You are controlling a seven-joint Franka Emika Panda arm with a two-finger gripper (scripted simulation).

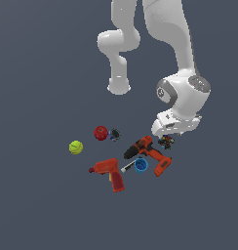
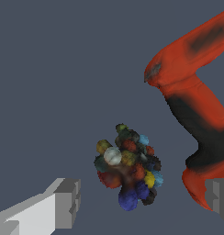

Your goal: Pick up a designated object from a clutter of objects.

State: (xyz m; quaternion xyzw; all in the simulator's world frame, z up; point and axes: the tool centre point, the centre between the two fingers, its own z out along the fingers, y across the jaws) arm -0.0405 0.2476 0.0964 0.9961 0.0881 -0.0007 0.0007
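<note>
The Panda arm is leaning over a grey floor, its gripper (image 1: pixel 166 138) hanging directly above the bead cluster (image 1: pixel 166 142). The cluster is lying on the floor just beside the black-and-red drill (image 1: pixel 149 154), on the exterior view's right of it. In the wrist view the cluster (image 2: pixel 128 166) is sitting between the two grey fingertips (image 2: pixel 68 203), which are standing wide apart on either side and touching nothing; the jaws are released. The drill (image 2: pixel 196 110) is filling the far side of that view, close to the second fingertip.

The other drill (image 1: pixel 110 173), all red, is lying well apart toward the exterior view's left, with a blue cup (image 1: pixel 141 165) between the two drills. A red ball (image 1: pixel 100 133) is resting just beside a small dark round thing (image 1: pixel 114 134), and a yellow-green ball (image 1: pixel 76 147) is sitting farther to the exterior view's left.
</note>
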